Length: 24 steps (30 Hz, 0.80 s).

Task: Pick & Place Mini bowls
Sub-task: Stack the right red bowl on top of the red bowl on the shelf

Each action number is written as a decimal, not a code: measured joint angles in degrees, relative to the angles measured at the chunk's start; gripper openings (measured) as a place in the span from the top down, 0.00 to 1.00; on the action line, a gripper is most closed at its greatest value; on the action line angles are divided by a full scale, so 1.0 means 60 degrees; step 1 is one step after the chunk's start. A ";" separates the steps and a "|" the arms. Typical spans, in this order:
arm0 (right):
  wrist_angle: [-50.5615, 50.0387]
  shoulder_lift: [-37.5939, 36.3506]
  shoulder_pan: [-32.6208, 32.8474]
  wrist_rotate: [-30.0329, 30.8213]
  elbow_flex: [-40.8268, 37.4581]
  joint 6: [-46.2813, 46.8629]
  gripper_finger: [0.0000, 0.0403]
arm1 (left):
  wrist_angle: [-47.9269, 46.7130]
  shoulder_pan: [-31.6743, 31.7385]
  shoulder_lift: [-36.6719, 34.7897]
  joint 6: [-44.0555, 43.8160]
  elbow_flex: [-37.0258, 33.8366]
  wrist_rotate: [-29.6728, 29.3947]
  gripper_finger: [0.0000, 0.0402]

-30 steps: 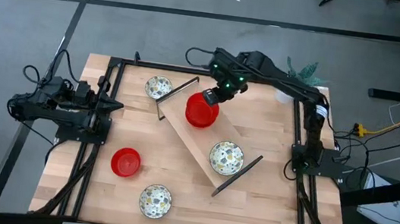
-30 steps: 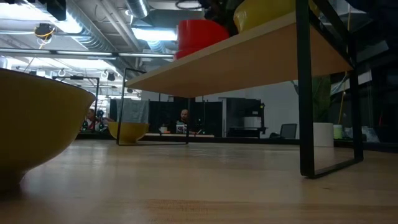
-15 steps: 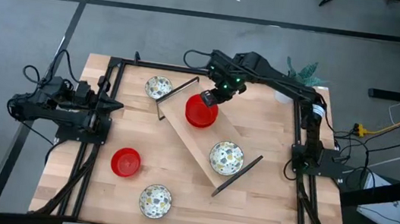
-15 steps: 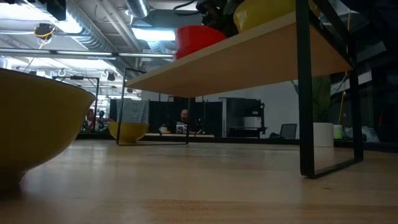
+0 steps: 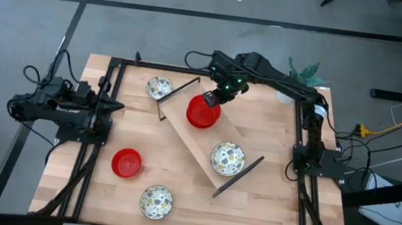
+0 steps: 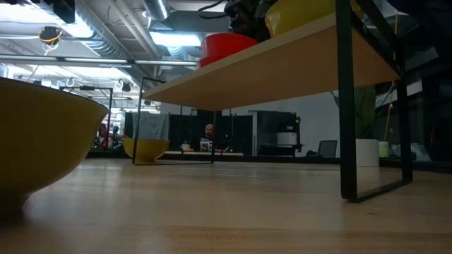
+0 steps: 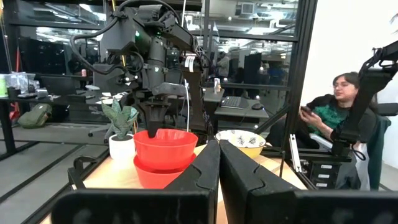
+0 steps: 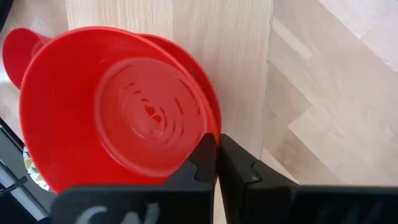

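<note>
The surface (image 5: 260, 135) carries the same things as a second ago, and the raised wooden shelf (image 5: 208, 146) running from eleven o'clock toward five o'clock has not shifted. What differs: the right gripper (image 5: 214, 99), its jaws pinched shut on the rim of the upper red bowl (image 5: 203, 110), has carried that bowl slightly lower; in the low view the bowl (image 6: 227, 45) now sits deeper behind the shelf edge. It is nested in a second red bowl (image 7: 163, 175) at the shelf's eleven o'clock end, though whether the two touch is hard to judge.

A speckled bowl (image 5: 227, 158) stands on the shelf's five o'clock end. Off the shelf, the remaining bowls lie well apart: a speckled one (image 5: 159, 87) at eleven o'clock, a red bowl (image 5: 126, 162) at eight o'clock, another speckled one (image 5: 156, 201) at seven o'clock. The white plant pot (image 5: 286, 97) stands at one o'clock, beside the right arm.

The left gripper (image 5: 113, 105) waits at nine o'clock, jaws closed on nothing.
</note>
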 joint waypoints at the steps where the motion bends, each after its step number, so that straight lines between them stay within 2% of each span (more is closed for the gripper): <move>1: 0.0000 0.0000 0.0000 0.0000 0.0000 -0.0020 0.98 | 0.0000 -0.0001 -0.0001 0.0000 0.0001 0.0000 0.99; 6: 0.0081 0.0000 0.0000 -0.0003 0.0000 -0.0087 0.98 | 0.0000 0.0001 0.0001 0.0000 0.0001 0.0000 0.99; 15: 0.0096 0.0000 0.0000 -0.0007 -0.0004 -0.0276 0.87 | 0.0000 -0.0002 0.0001 0.0000 -0.0003 0.0000 0.99; 24: 0.0433 -0.0004 0.0004 -0.0023 -0.0007 -0.0226 0.88 | 0.0000 -0.0002 0.0001 0.0000 0.0001 0.0000 0.99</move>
